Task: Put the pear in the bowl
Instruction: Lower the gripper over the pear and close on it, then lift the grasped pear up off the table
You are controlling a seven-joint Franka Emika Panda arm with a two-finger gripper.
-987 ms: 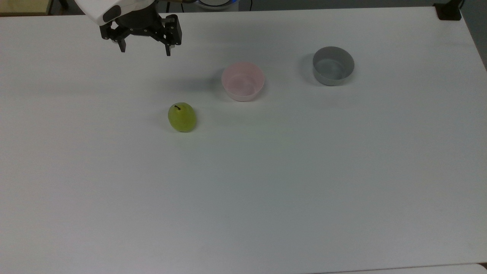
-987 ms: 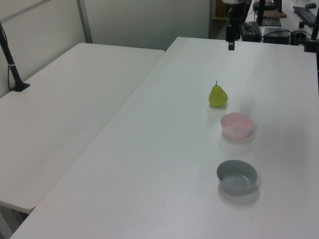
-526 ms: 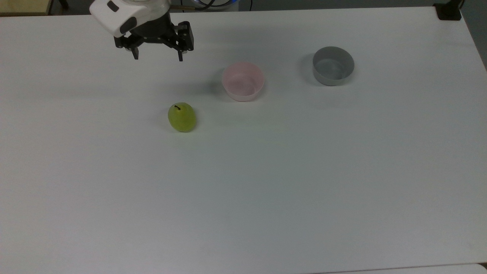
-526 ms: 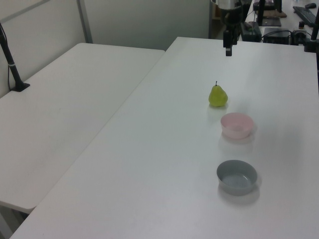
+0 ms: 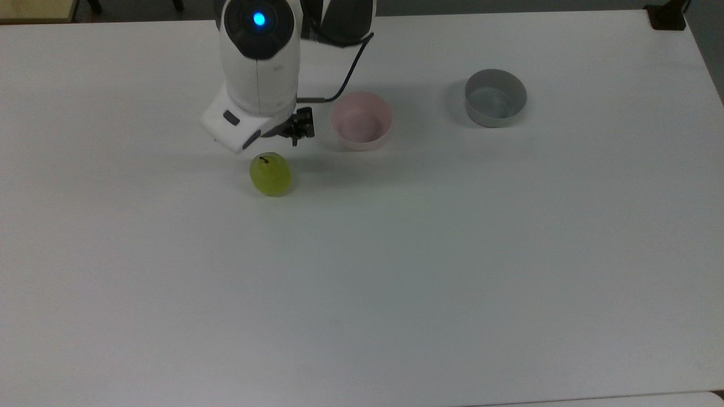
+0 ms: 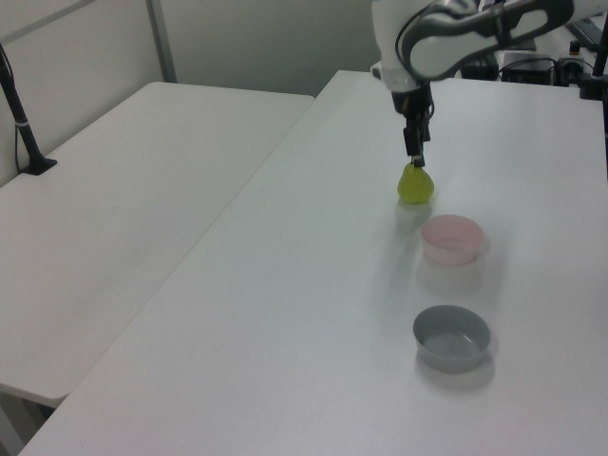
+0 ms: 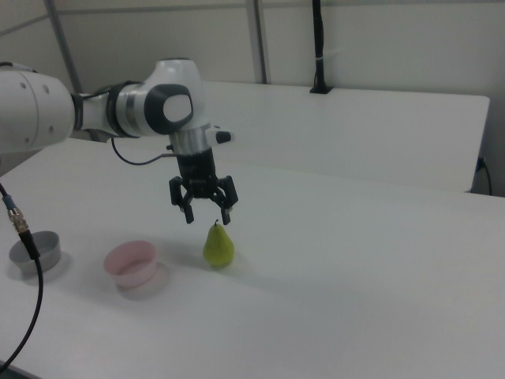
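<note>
The yellow-green pear stands upright on the white table, its dark stem pointing up. My gripper hangs open just above the stem, its two black fingers spread to either side and touching nothing. In the top view the arm's white body covers most of the gripper. The pale pink bowl sits empty, a short way from the pear on the top view's right.
A grey round bowl stands beyond the pink one on the top view's right. A second white table adjoins on the left view's left. A black cable hangs at the right view's left edge.
The arm has swung from the table's far edge out over the table and down. The open gripper now hangs directly above the pear. Pear and bowls have not moved.
</note>
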